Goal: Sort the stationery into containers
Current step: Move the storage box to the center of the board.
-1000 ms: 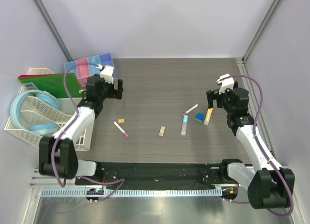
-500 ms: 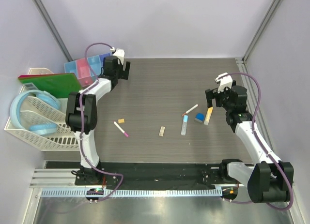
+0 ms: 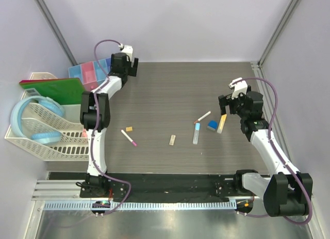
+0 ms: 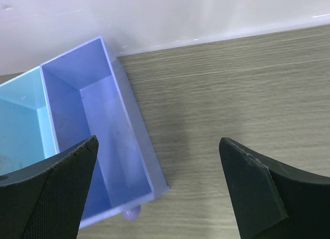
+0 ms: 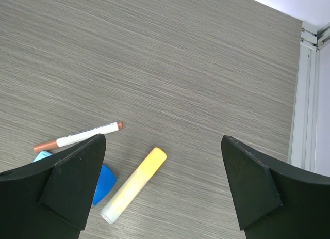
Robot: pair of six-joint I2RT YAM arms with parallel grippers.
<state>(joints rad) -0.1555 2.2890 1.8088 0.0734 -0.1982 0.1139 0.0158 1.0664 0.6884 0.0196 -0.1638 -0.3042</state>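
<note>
The left arm (image 3: 95, 146) and right arm (image 3: 268, 148) are built of white tubular links joined by black joint housings. A purple cable (image 3: 105, 42) runs along each arm. A white camera block (image 3: 238, 84) caps each wrist. The fingers (image 4: 49, 195) are matte black wedges with a finely pebbled surface.

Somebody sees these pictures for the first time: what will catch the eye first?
The left gripper, stretched to the far left corner, open over the edge of the purple bin of the containers. On the right, a yellow stick and blue block lie close to the open right gripper. A blue hoop sits in the white basket, left.
</note>
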